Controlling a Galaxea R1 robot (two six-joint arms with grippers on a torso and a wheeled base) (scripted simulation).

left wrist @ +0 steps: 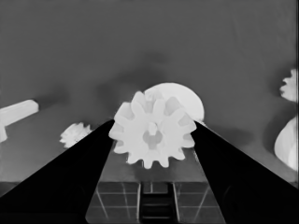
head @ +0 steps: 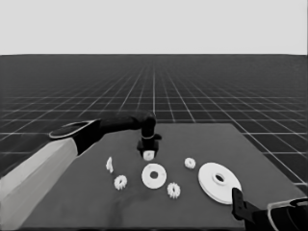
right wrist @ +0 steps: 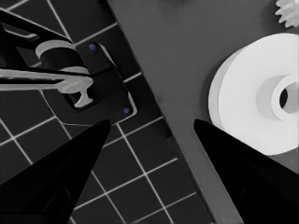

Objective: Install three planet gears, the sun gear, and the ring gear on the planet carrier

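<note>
The counter (head: 202, 137) carries it all, and the biggest piece, the larger round part (head: 219, 182), lies at 4 o'clock from the middle: a broad, stiff disc with a raised hub, probably the heaviest, best taken by the rim or hub. At centre lies the smaller round part (head: 154, 176), flat and rigid. Loose gears sit at its 9 o'clock (head: 120, 182), 5 o'clock (head: 173, 190) and 2 o'clock (head: 190, 163); a thin white piece (head: 109, 165) lies out at 10. Now the action: the left claw (head: 148, 155), at 12 o'clock from the smaller part, pinches a gear (left wrist: 153, 135) by its toothed edges. Light, hard, likely slippery, so teeth give the bite. The right claw (right wrist: 149, 135) waits spread apart at the counter's 5 o'clock corner.
</note>
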